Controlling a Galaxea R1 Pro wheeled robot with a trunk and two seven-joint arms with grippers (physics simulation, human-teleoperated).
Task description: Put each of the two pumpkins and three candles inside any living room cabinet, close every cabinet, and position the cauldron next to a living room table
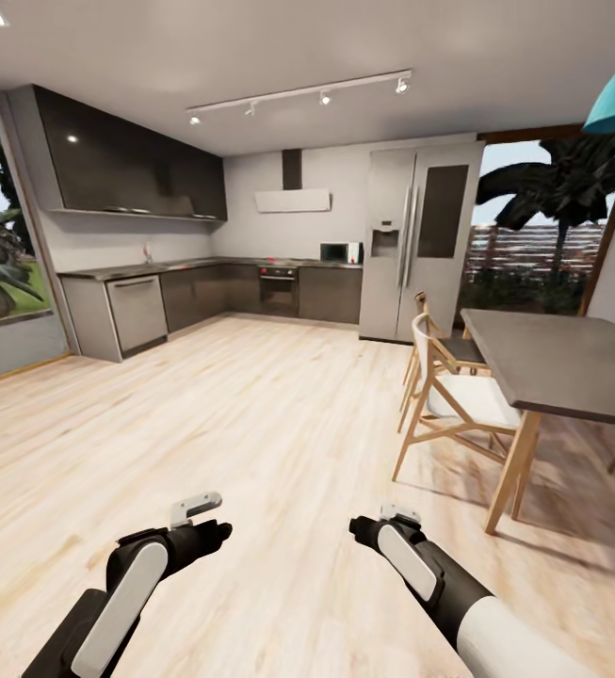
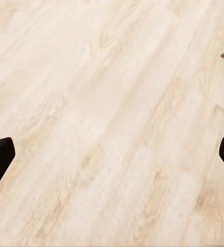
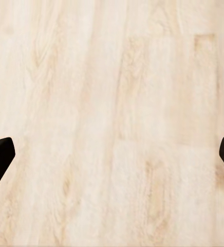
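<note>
Both my left gripper (image 2: 112,159) and right gripper (image 3: 112,159) hang wide open over bare wooden floor (image 1: 250,424). Pumpkins should be light, rigid and smooth, I judge; I'd grip across the ribbed sides.

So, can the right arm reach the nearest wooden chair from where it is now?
Probably not. The right gripper hangs low over bare floor, fingers wide apart, and the chair stands well ahead beside the dining table; the base would need to roll closer.

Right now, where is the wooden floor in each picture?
Head view: the wooden floor runs from the kitchen cabinets down to both arms.
Left wrist view: it lies beyond the open left gripper.
Right wrist view: it lies beyond the open right gripper.
Shared landmark: the pale plank grain.
</note>
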